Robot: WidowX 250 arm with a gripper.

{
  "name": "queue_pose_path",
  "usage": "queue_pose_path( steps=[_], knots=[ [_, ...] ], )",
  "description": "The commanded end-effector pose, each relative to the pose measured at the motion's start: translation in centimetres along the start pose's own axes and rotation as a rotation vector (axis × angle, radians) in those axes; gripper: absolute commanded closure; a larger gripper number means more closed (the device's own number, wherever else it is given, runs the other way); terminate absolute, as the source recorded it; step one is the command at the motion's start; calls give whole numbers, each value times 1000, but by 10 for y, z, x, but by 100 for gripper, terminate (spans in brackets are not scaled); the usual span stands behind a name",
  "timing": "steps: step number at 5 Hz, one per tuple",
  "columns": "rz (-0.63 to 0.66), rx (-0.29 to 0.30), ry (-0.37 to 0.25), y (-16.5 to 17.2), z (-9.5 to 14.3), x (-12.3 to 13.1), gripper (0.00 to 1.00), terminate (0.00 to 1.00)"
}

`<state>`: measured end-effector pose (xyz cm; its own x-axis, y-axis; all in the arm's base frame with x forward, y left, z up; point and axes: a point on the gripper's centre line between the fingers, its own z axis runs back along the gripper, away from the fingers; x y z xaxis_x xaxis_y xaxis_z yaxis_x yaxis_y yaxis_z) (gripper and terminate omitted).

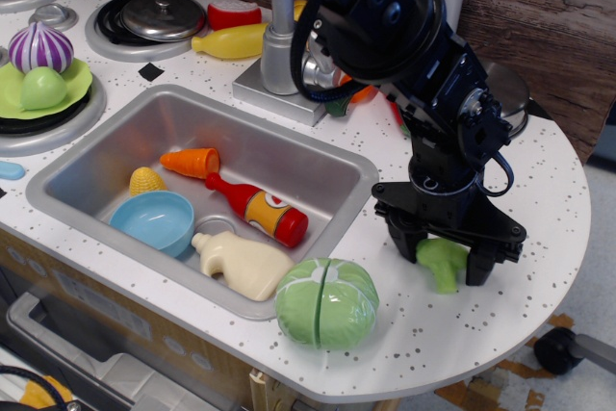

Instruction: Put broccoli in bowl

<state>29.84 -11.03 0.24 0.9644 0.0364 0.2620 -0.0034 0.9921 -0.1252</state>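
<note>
The broccoli (443,263), a small light-green floret, lies on the white speckled counter to the right of the sink. My gripper (441,255) points down over it, with one black finger on each side of the floret and close to it. The jaws stand a little less wide apart than before, but the gripper is still partly open. The light-blue bowl (154,220) sits empty in the front left of the steel sink (289,132), far to the left of my gripper.
A large green cabbage (327,302) sits at the counter's front edge between sink and gripper. The sink also holds a red bottle (260,209), a cream bottle (241,265), a carrot (192,161) and corn (144,180). The tap (279,36) and a steel pot (507,89) stand behind the arm.
</note>
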Motion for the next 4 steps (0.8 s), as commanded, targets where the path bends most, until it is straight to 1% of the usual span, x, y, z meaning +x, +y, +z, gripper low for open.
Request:
queue_pose_path(
  steps=[1,2,3,4],
  knots=[
    [9,7,-14,-1,1,1,100,0],
    [19,21,-7,0,5,-1,100,0],
    [-23,119,42,14,36,8,100,0],
    [-26,210,77,50,66,20,100,0]
  ],
)
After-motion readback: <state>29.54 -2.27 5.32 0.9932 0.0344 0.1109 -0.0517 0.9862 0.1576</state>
